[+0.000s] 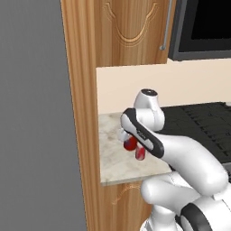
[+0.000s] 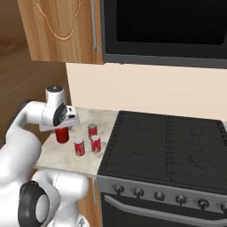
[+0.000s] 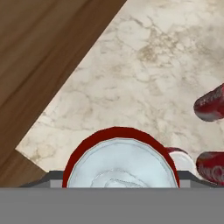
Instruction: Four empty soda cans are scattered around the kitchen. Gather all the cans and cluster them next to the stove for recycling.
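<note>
My gripper [image 2: 62, 131] is shut on a red soda can [image 2: 62, 135] that is held up in the air above the left of the marble counter [image 2: 51, 157]. In the hand view its silver top [image 3: 120, 164] sits right between my fingertips. Three more soda cans stand upright just to its right: one [image 2: 92, 131] further back and two [image 2: 79, 147] [image 2: 95, 144] nearer the front. They lie between the held can and the black stove [image 2: 164, 146]. In the left base view my arm covers most of the group, with two red cans [image 1: 131, 144] [image 1: 140, 154] peeking out.
A tall wooden cabinet side [image 1: 81, 113] bounds the counter on the left. A wall cabinet [image 2: 57, 26] and a black-fronted appliance [image 2: 164, 26] hang above. The counter's front edge [image 2: 66, 170] is close to the cans.
</note>
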Motion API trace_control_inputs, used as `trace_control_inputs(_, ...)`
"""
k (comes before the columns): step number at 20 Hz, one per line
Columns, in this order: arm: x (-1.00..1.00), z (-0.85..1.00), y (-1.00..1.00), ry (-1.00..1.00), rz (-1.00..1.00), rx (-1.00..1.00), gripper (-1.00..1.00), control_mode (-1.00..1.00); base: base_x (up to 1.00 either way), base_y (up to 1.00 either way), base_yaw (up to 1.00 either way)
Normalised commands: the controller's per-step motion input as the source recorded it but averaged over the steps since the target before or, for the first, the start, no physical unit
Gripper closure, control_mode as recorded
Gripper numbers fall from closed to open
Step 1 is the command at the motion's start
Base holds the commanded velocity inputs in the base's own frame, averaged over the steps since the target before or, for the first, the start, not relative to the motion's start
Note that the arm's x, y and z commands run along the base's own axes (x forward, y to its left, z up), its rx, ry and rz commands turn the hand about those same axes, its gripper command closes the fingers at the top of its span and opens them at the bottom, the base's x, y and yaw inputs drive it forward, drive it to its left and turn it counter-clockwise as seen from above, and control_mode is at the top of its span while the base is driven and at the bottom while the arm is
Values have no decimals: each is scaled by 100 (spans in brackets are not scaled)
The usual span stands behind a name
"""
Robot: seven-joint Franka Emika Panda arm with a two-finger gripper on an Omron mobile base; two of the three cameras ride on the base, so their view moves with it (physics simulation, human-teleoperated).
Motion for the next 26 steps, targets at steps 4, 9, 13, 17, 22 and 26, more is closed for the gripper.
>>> trace_control_inputs(4,43,-33,0,4,0,0,100,-100,0,0,0)
trace_control_inputs(9,40,-31,0,3,0,-1,100,-100,0,0,0)
trace_control_inputs(13,40,-30,0,1,0,-1,100,-100,0,0,0)
trace_control_inputs(17,38,-26,0,0,0,0,100,-100,0,0,0)
trace_control_inputs(22,35,-25,0,0,0,-1,100,-100,0,0,0)
trace_control_inputs(26,26,-26,0,1,0,-1,100,-100,0,0,0)
